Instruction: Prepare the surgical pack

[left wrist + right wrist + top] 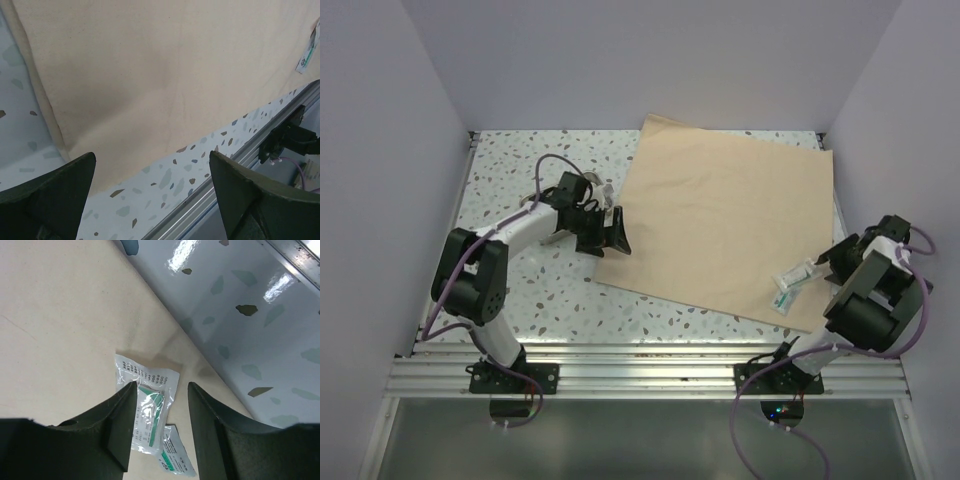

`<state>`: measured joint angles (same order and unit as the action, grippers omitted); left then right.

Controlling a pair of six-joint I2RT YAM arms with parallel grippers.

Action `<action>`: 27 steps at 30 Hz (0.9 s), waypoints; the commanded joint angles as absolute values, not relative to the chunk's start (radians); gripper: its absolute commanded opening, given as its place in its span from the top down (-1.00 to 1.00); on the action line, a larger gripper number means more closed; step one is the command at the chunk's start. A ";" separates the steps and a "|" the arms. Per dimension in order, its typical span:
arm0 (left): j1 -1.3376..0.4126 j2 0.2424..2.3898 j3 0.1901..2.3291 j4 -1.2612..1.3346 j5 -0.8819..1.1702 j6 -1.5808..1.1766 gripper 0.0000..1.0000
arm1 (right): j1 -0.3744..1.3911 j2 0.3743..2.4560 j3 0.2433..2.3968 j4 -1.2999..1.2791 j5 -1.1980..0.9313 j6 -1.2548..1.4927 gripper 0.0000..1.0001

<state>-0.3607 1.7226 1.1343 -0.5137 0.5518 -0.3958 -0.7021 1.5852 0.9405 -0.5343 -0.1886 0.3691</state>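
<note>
The surgical pack's tan wrap sheet (720, 220) lies flat and unfolded on the speckled table. My left gripper (610, 232) stands open just off the sheet's left edge, low over the table, with nothing between its fingers; its wrist view shows the sheet (150, 75) ahead of the gripper (152, 155). Two clear sealed packets with green and white labels (793, 282) rest on the sheet's near right corner. My right gripper (163, 385) hovers over them, jaws partly apart. The upper packet (155, 400) lies on the sheet (60, 315) under the gap, the lower packet (175, 457) beside it. Neither looks pinched.
An aluminium rail (650, 365) runs along the table's near edge. Pale walls close in the left, back and right sides. The right arm's base (290, 140) shows past the rail in the left wrist view. A metal dish sits on the speckled table (520, 170) left of the sheet, partly hidden under the left arm.
</note>
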 commanded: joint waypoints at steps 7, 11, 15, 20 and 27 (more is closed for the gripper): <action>-0.364 1.761 1.198 -0.499 0.598 -0.345 -0.99 | -0.701 1.649 0.903 -0.410 -0.253 0.380 0.08; -0.364 1.756 1.192 -0.497 0.595 -0.336 -0.99 | -0.701 1.655 0.908 -0.396 -0.264 0.371 0.10; -0.364 1.755 1.189 -0.494 0.600 -0.336 -0.99 | -0.701 1.684 0.930 -0.394 -0.282 0.373 0.15; -0.364 1.759 1.192 -0.502 0.595 -0.336 -0.99 | -0.701 1.689 0.922 -0.373 -0.316 0.373 0.37; -0.364 1.752 1.169 -0.492 0.610 -0.360 -0.99 | -0.701 1.654 0.913 -0.390 -0.328 0.351 0.70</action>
